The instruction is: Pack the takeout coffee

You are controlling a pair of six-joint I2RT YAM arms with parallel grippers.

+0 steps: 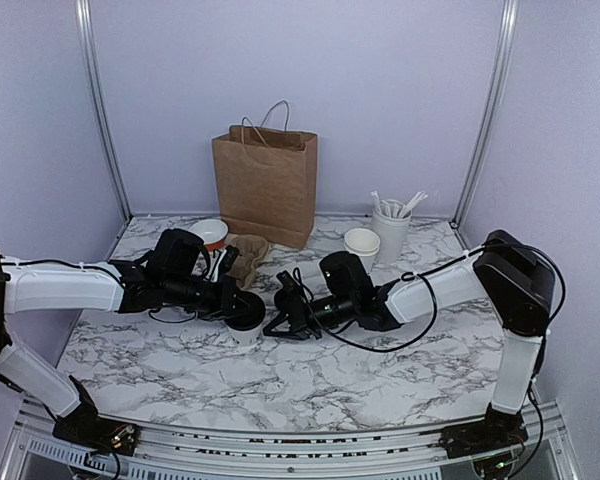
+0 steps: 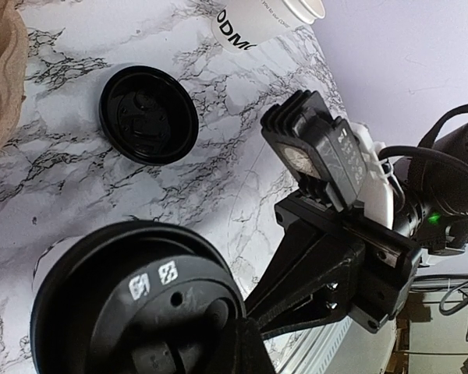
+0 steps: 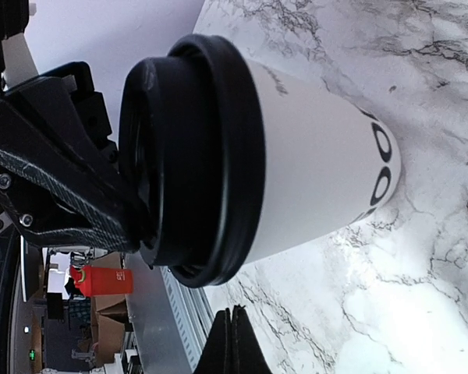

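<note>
Nearest the left wrist camera is the black lid [image 2: 132,304], seated on the white paper cup [image 3: 312,156]. The cup stands upright on the marble tabletop [image 1: 380,370] between the two arms. The left gripper [image 1: 230,300] has its jaws together, their tips resting on the lid's top, so the step in hand looks like pressing the lid home. The right gripper [image 3: 230,335], jaws likewise together, points at the cup's side from just beside it, not touching. Neither holds anything. On this reading, one pair of jaws must next part and close round the cup's wall below the lid. It would then carry the cup upright to the brown cup carrier [image 1: 242,255] or the paper bag [image 1: 265,185] behind it. A spare lid [image 2: 148,114] lies flat nearby.
</note>
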